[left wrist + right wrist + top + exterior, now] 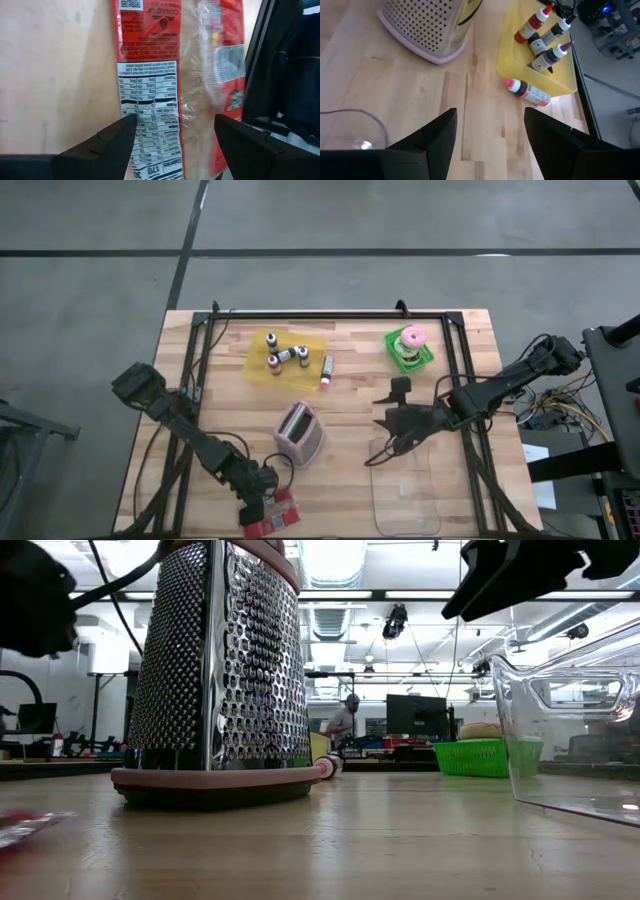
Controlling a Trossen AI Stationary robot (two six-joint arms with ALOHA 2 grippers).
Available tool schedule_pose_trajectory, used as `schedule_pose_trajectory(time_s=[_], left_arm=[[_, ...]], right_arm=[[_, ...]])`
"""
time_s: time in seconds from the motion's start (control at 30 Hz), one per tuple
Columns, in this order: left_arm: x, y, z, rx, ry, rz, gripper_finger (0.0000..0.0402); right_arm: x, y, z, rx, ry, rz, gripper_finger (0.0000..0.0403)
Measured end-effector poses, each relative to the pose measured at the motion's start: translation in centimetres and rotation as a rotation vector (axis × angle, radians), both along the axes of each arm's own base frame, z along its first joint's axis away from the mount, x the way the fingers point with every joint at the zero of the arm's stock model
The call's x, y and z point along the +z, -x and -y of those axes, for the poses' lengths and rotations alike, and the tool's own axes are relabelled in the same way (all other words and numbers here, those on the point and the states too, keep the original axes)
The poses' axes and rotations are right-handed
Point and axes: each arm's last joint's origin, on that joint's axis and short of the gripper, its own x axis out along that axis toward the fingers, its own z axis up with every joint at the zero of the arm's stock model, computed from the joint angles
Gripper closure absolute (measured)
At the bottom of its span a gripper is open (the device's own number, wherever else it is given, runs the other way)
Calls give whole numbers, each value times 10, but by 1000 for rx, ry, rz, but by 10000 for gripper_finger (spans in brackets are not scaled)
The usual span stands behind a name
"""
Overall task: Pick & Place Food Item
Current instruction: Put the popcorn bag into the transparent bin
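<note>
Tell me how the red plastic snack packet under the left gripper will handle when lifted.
The red plastic snack packet is probably light and floppy: its film looks wrinkled. The glossy wrap may slip between the open left gripper's fingers, so it could sag.

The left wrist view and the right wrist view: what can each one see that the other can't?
Only the left wrist view shows the red plastic snack packet with a nutrition label between open jaws. Only the right wrist view shows the perforated metal box grater with a pink base, the yellow tray and the small sauce bottles. Both show the pale wooden table.
</note>
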Motion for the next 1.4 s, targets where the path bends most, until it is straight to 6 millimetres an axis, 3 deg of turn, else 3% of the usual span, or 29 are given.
schedule_pose_trajectory(time_s=[0.37,0.77,1.03,1.2,1.4], left_arm=[[-8,-3,9,-2,-11,-24,124],[-3,18,-18,45,-312,-165,150],[25,45,-51,114,-599,-206,177],[41,51,-60,131,-589,-197,179],[68,54,-61,188,-449,-97,179]], right_arm=[[-2,5,-3,-23,11,-19,177],[-2,5,-2,-35,30,-11,177],[-2,4,-2,-48,44,-3,177],[-2,4,-2,-50,41,-2,177],[-2,5,-2,-51,41,-2,177]])
